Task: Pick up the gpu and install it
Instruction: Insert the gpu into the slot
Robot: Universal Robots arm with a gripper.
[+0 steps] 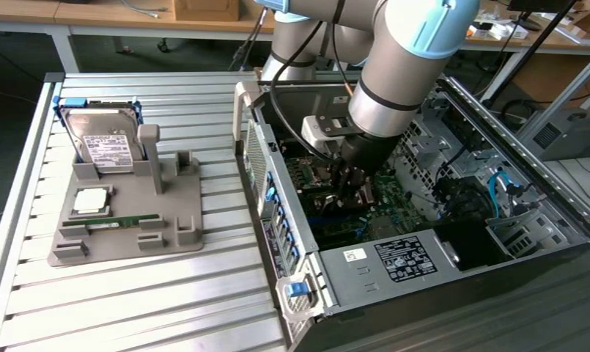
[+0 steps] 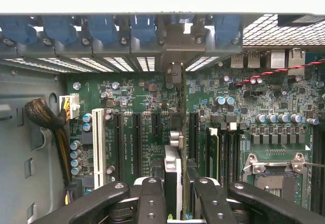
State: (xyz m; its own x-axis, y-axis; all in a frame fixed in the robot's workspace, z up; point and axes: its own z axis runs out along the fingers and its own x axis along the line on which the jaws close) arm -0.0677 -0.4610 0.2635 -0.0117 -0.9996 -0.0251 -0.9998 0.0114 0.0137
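Fingers [image 2: 151, 201] clamped on the gpu [image 2: 172, 168], edge-on over 1 motherboard [image 2: 147, 102] slot; I judge pickup done, seating unfinished.

Seemingly one gpu [image 2: 172, 173]; one hard drive [image 1: 106, 143]

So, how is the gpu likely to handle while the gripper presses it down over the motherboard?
Probably stiff: the gpu stands edge-on and straight between the fingers of the gripper. It is likely light, being a thin board. It could tilt sideways if pushed off-line, since it is clamped along one edge only above the motherboard.
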